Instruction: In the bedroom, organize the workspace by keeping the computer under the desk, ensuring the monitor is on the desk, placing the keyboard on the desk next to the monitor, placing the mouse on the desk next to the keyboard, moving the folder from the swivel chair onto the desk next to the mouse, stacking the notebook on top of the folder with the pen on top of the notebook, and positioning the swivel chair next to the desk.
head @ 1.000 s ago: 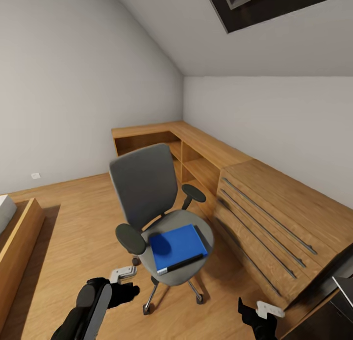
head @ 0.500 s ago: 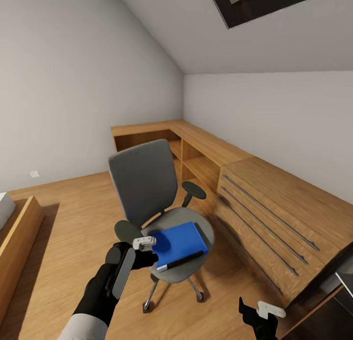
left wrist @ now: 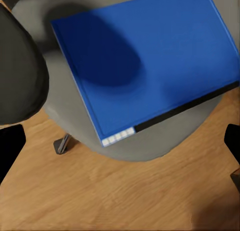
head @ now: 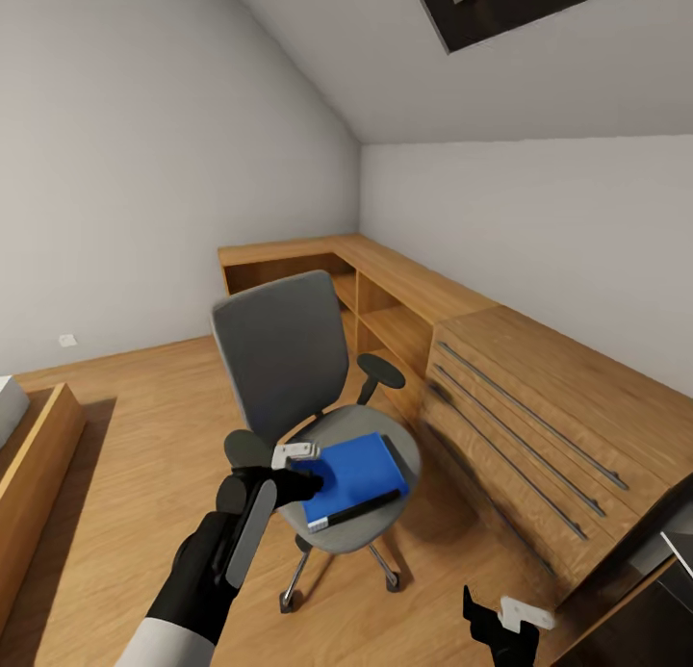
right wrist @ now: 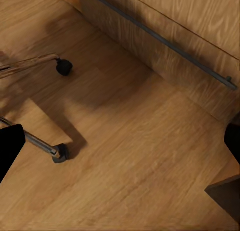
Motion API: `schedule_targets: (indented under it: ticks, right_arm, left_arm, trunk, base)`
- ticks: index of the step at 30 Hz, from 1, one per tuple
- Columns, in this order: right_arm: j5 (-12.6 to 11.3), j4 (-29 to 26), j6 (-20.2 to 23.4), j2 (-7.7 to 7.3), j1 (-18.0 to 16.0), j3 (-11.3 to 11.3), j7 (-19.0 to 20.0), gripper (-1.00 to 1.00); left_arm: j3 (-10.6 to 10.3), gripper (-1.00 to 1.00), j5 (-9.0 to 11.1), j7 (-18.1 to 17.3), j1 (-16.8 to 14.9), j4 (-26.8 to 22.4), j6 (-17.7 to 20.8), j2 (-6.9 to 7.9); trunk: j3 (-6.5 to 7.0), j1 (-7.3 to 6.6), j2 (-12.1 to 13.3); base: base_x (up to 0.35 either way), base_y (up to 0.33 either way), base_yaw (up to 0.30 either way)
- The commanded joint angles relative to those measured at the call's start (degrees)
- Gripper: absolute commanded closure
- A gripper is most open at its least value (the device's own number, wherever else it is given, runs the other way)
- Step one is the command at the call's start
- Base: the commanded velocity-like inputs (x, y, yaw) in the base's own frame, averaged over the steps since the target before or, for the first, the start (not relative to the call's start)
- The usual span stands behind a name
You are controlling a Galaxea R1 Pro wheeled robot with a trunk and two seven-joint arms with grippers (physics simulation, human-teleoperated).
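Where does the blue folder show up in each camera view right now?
Head view: the blue folder lies flat on the swivel chair's seat, lower centre.
Left wrist view: the folder covers the upper part, its dark spine toward the floor.
Right wrist view: not in it; I see chair legs and casters.
Shared landmark: the swivel chair.

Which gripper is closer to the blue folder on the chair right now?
Left. The left gripper hovers over the folder by its near corner; the right gripper hangs low over the floor, well clear of the swivel chair.
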Motion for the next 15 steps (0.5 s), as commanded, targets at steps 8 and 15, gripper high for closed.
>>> schedule_targets:
  ticks: [8,15]
  right_arm:
    - [-0.29,1.38,-0.55,-0.05,0.03,0.25,-0.09,-1.0]
    - [-0.21,2.84,-0.75,-0.11,0.05,0.32,-0.09,-1.0]
  left_arm:
    - [-0.43,-1.0,-0.29,0.41,0.81,-2.63,1.6,0.0]
    - [-0.76,-1.0,-0.54,0.35,1.28,-4.88,3.1,0.0]
  trunk:
    - [-0.05,0.0,-0.03]
    - [-0.05,0.0,-0.03]
  base:
    - [0.0,0.0,0.0]
    - [0.0,0.0,0.0]
